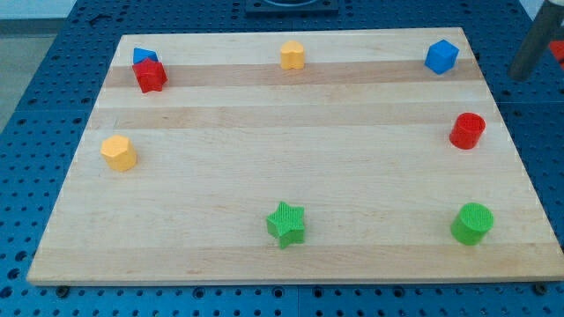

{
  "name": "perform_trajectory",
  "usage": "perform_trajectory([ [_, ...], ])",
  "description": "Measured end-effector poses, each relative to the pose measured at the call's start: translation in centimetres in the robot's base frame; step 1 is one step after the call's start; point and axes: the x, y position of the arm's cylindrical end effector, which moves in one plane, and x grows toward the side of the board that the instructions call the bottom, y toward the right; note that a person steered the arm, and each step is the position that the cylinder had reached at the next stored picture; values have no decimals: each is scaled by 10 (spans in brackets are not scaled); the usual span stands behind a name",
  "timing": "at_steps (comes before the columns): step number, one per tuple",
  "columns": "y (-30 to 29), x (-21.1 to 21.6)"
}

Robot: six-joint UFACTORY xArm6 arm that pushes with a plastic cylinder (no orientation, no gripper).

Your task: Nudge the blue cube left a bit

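Note:
The blue cube [441,56] sits near the board's top right corner. A dark blurred rod shows at the view's top right edge. Its lower end, my tip [522,75], is off the board, to the right of the blue cube and slightly lower, well apart from it. A second, smaller blue block [143,56] sits at the top left, touching the red star-like block [151,77] in front of it.
The wooden board [282,176] also holds a yellow block [293,55] at top centre, a yellow block [118,152] at the left, a red cylinder [467,131] at the right, a green star [285,224] at bottom centre and a green cylinder [472,223] at bottom right.

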Motion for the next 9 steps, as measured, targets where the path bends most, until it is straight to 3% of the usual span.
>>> perform_trajectory([
  [1, -3, -33],
  [3, -10, -57],
  [9, -63, -26],
])
